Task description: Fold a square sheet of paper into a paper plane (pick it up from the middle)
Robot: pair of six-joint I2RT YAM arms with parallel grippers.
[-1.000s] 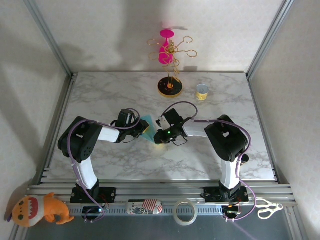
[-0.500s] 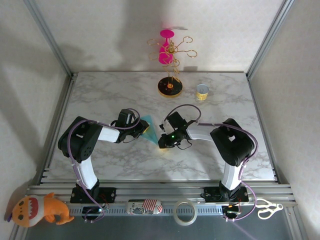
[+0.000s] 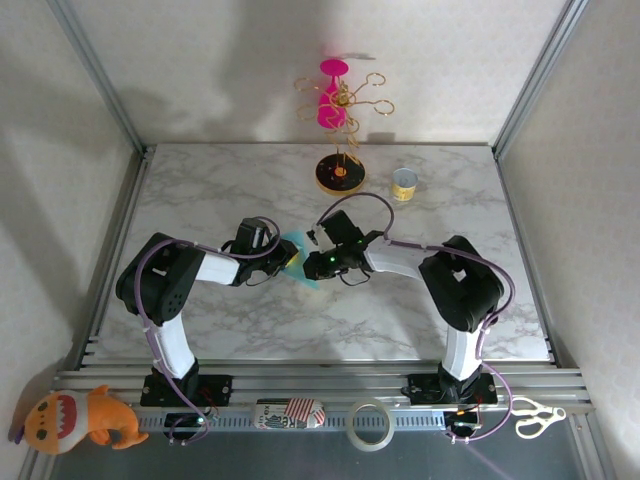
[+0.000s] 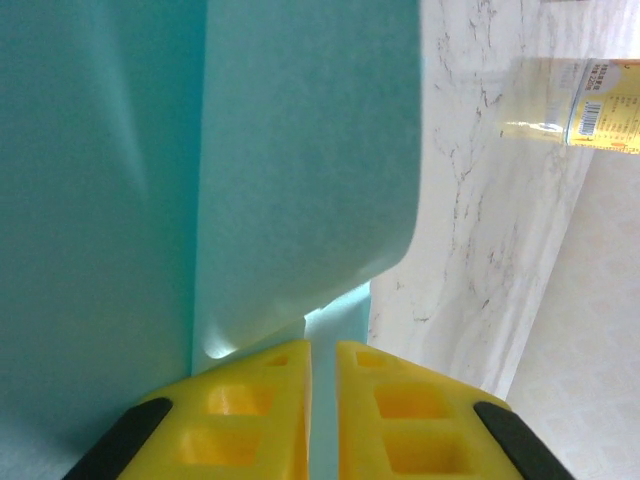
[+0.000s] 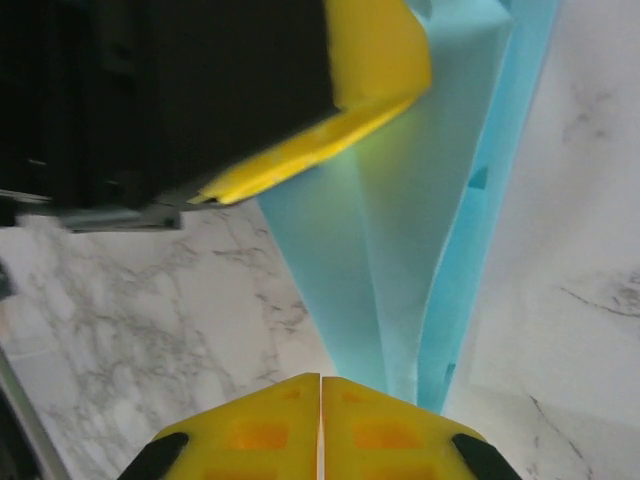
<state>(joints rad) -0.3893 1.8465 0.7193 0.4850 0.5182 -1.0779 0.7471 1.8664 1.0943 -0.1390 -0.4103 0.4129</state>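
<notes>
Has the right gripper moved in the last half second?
Yes: the right gripper went left and back, nearer the black-and-yellow stand base, closing on the teal paper.

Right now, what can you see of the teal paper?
The paper is thin, plain teal, matte, folded into a narrow layered wedge with lengthwise creases. It is over the middle of the table. The left gripper is pinched shut on one edge; the right gripper, shut, sits at its tapered end.
</notes>
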